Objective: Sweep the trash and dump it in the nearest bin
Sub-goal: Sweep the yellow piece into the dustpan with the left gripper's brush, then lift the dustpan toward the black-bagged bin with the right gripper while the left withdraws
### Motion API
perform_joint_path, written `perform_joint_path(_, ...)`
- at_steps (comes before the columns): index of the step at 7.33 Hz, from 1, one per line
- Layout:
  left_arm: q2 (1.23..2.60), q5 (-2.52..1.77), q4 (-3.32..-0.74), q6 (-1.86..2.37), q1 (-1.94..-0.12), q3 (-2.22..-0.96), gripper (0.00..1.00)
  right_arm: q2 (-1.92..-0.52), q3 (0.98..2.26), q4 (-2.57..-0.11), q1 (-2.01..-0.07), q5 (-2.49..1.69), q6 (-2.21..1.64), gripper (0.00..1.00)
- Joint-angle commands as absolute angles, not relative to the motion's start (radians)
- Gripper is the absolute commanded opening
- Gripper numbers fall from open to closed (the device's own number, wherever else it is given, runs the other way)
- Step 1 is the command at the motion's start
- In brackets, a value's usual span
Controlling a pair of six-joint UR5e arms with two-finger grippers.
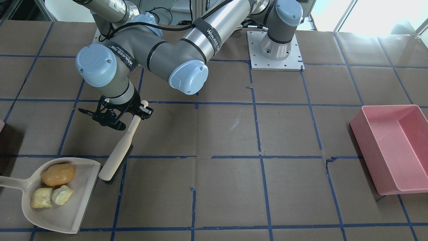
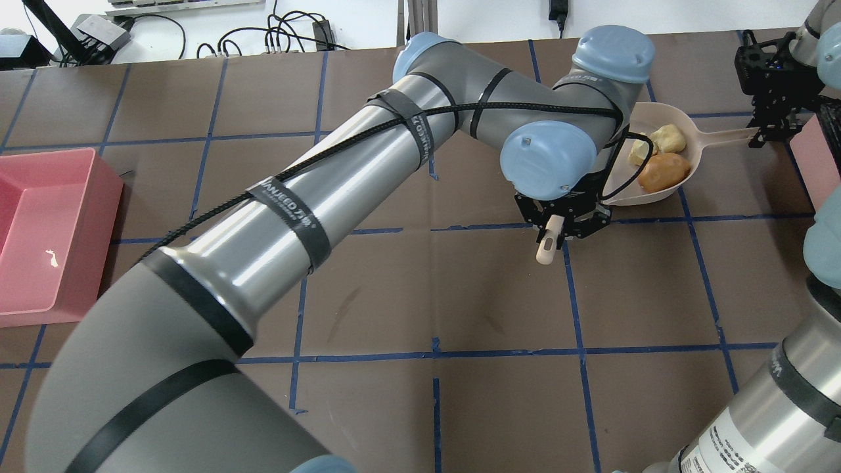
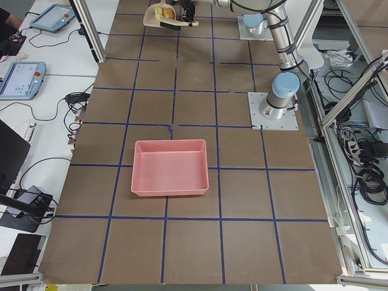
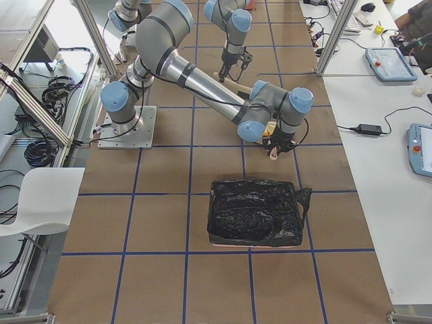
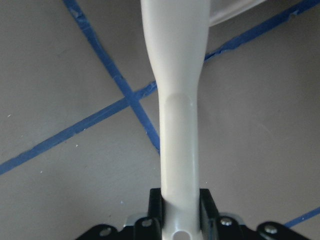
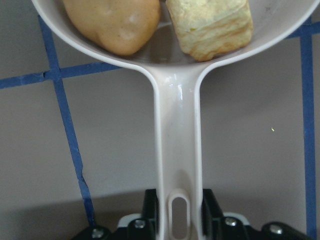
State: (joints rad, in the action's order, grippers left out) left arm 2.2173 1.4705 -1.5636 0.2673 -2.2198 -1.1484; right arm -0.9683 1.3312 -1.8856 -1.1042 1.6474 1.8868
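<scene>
My left gripper (image 2: 558, 220) is shut on the handle of a cream brush (image 1: 118, 152), seen close in the left wrist view (image 5: 175, 125). The brush slants down, and its head is above the table beside the open edge of the dustpan (image 1: 67, 214). The beige dustpan holds a brown bread roll (image 1: 58, 174) and two pale bread chunks (image 1: 41, 197). My right gripper (image 2: 765, 131) is shut on the dustpan handle (image 6: 177, 125). A small corner of the pale pink bin (image 1: 1, 125) shows at the view's edge, and its side shows just past the right gripper (image 2: 818, 161).
A large pink rectangular tray (image 1: 367, 157) (image 2: 39, 236) sits at the table's other end, far from both grippers. The left arm reaches across the middle of the table. In the exterior right view, a container lined with a black bag (image 4: 253, 214) stands on the table.
</scene>
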Motion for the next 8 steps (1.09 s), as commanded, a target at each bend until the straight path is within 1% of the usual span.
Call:
perform_joint_path(1,2.001,1.468,-1.501,0.362,-2.177,-1.5,0.0,-0.971,1.33,-1.885,-1.097,1.614,1.885,0.0)
perform_joint_path(3,1.823,1.46,-1.378,0.421,-2.146,-1.786,0.0,-0.989,1.321,-1.879,-1.082,1.605,1.887,0.0)
perform_joint_path(4,1.757,1.454,-1.292,0.422,-2.12,-1.887,0.0,-1.024,1.321,-1.875,-1.065,1.606,1.887,0.0)
perform_joint_path(5,1.743,1.457,-1.286,0.439,-2.106,-1.914,0.0,-1.064,1.319,-1.859,-1.03,1.605,1.887,0.0)
perform_joint_path(6,1.756,1.46,-1.284,0.489,-2.108,-1.924,0.0,-1.1,1.321,-1.849,-0.969,1.603,1.885,0.0)
perform_joint_path(8,1.758,1.468,-1.284,0.495,-2.109,-1.927,0.0,-1.217,1.313,-1.711,-0.783,1.563,1.884,0.0)
